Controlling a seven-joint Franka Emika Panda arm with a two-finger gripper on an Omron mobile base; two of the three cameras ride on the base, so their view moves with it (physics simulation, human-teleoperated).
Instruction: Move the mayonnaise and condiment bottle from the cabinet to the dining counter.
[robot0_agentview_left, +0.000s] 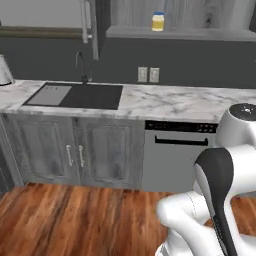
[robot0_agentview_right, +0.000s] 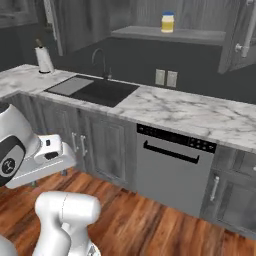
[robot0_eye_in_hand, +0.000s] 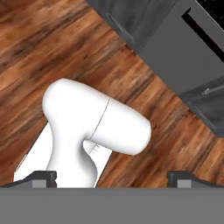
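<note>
A black sink (robot0_agentview_left: 80, 96) sits in the marble worktop (robot0_agentview_left: 165, 102) to the left of a dishwasher (robot0_agentview_left: 177, 160).

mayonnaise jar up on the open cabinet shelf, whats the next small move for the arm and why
Probably keep the arm folded while the base drives closer to the counter. The jar stands upright on the shelf of the cabinet with the doors open, well above the marble worktop, while the hand points down at the wood floor with its jaws wide apart and nothing between them.
</note>
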